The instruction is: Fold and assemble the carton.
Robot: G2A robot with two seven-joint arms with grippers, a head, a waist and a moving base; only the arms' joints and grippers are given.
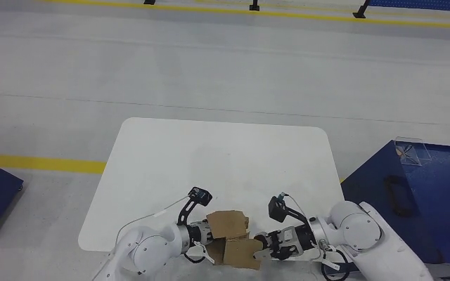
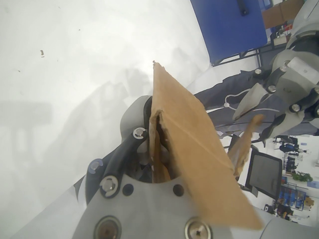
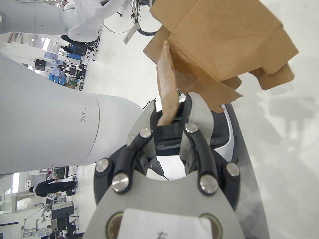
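The brown carton (image 1: 232, 235) hangs partly folded above the table's front edge, between both arms. My left gripper (image 1: 204, 242) is shut on one of its panels (image 2: 184, 135); one grey finger (image 2: 135, 115) shows beside the cardboard and the panel hides the other. My right gripper (image 1: 261, 247) stands at the carton's other side, slightly open, its fingers (image 3: 199, 108) a little apart. A thin loose flap (image 3: 168, 85) of the carton (image 3: 224, 33) reaches down between them without being clamped. The left wrist view shows that same right gripper (image 2: 256, 115) with the flap's tip between its fingers.
The white table (image 1: 211, 154) stretches away behind the carton. A blue cart (image 1: 401, 190) stands off the table's right side. Grey floor with a yellow line (image 1: 49, 164) surrounds the table.
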